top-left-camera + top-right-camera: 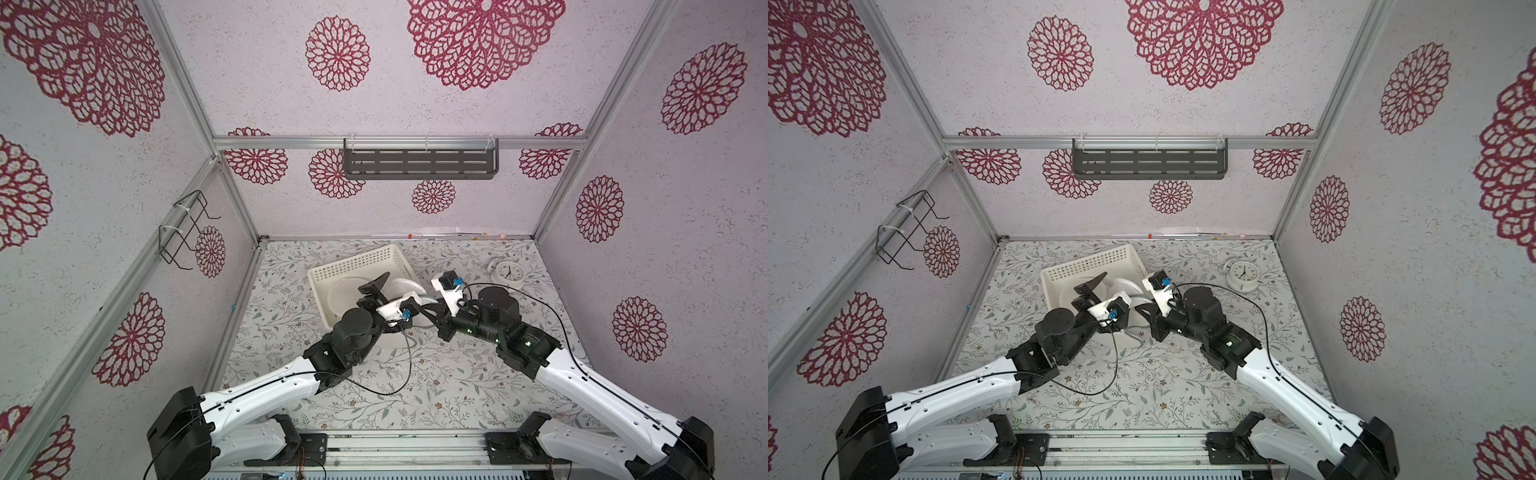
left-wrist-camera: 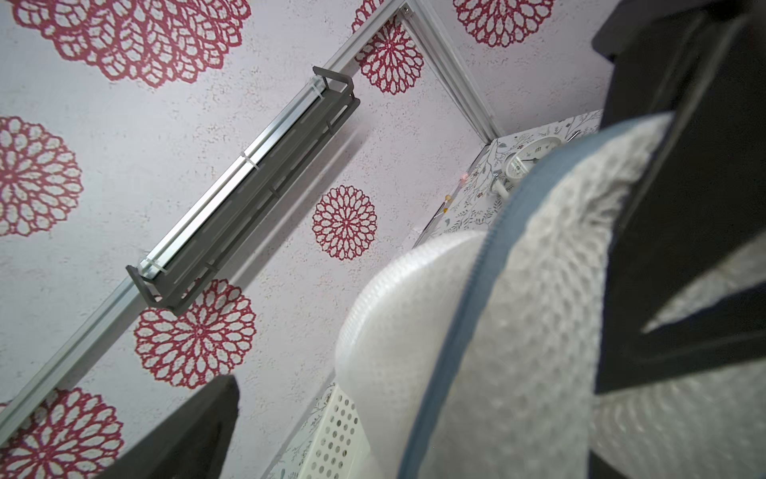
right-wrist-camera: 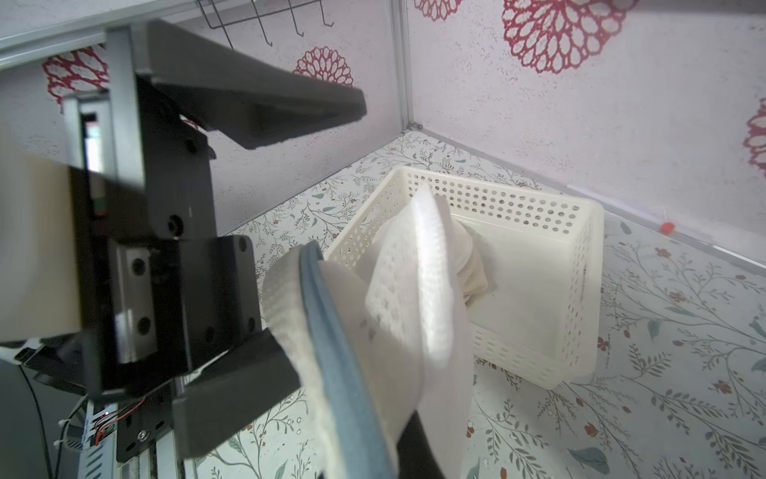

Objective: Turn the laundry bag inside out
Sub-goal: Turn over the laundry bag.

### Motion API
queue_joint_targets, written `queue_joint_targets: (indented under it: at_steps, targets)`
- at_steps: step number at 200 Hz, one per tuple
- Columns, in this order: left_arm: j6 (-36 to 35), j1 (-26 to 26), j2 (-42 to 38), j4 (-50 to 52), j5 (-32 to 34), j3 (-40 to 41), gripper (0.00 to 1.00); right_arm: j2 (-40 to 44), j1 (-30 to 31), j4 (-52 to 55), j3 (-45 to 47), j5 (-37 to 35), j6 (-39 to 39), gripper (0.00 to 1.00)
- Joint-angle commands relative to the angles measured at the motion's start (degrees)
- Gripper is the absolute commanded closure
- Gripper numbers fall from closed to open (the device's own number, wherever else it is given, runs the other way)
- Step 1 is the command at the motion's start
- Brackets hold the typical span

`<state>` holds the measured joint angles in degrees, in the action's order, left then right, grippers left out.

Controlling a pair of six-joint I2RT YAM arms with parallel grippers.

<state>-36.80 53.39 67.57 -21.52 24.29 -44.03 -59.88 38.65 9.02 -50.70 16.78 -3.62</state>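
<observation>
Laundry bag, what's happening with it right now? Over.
Left gripper open, one finger against the laundry bag. Right gripper shut on it. Bag trails into basket; clock off aside.

The left arm [image 1: 257, 386] and right arm [image 1: 582, 384] are glossy white shells joined by black housings, a thin black cable [image 1: 386, 392] running along each. White wrist brackets [image 1: 392, 309] carry blue plugs [image 1: 406, 316]. The left pincer [image 3: 329, 242] has dark wedge fingers [image 3: 257, 99] and black screws [image 3: 144, 325].

No text, label or brand could be read anywhere. The clock [image 1: 508, 271] had dial marks, too small to make out.
</observation>
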Motion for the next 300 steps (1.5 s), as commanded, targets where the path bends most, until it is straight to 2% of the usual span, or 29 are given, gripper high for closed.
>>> queue_joint_targets:
  at_steps: [1, 47, 96, 129, 178, 208, 255, 279, 300]
  targets:
    - [-1.8, -0.9, -1.0, -1.1, 1.1, -1.0, 0.11, 0.6, 0.3, 1.4, -2.3, -2.1, 1.2, 1.00]
    - [-3.3, -2.6, -3.0, 1.2, -0.6, 0.0, 0.22, 0.5, 0.3, 3.2, -3.3, 0.2, 5.4, 1.00]
    - [0.7, -7.8, -2.7, 18.7, -16.3, -6.2, 0.18, -0.4, 0.9, 6.7, -5.9, 4.8, 15.5, 1.00]
    - [0.1, -9.4, -3.6, 24.1, -24.0, -8.0, 0.31, -1.9, 0.9, 11.5, -7.8, 6.7, 22.7, 1.00]
    - [2.7, -13.1, -4.6, 28.6, -35.4, -8.9, 0.36, -3.2, 1.8, 9.3, -7.9, 8.4, 28.1, 1.00]
    - [3.9, -15.0, -4.9, 29.5, -39.3, -8.5, 0.51, -3.3, 2.1, 8.9, -7.9, 8.7, 30.0, 1.00]
    - [5.5, -15.9, -5.1, 29.5, -42.8, -8.3, 0.84, -3.2, 2.4, 6.2, -7.3, 6.2, 28.7, 1.00]
    - [7.0, -16.0, -5.7, 29.5, -43.6, -7.9, 1.00, -1.8, 2.5, 2.5, -5.7, 2.1, 25.6, 0.82]
    - [9.3, -16.2, -6.5, 29.5, -43.7, -7.5, 1.00, 0.3, 2.5, 0.4, -4.2, -2.7, 21.8, 0.57]
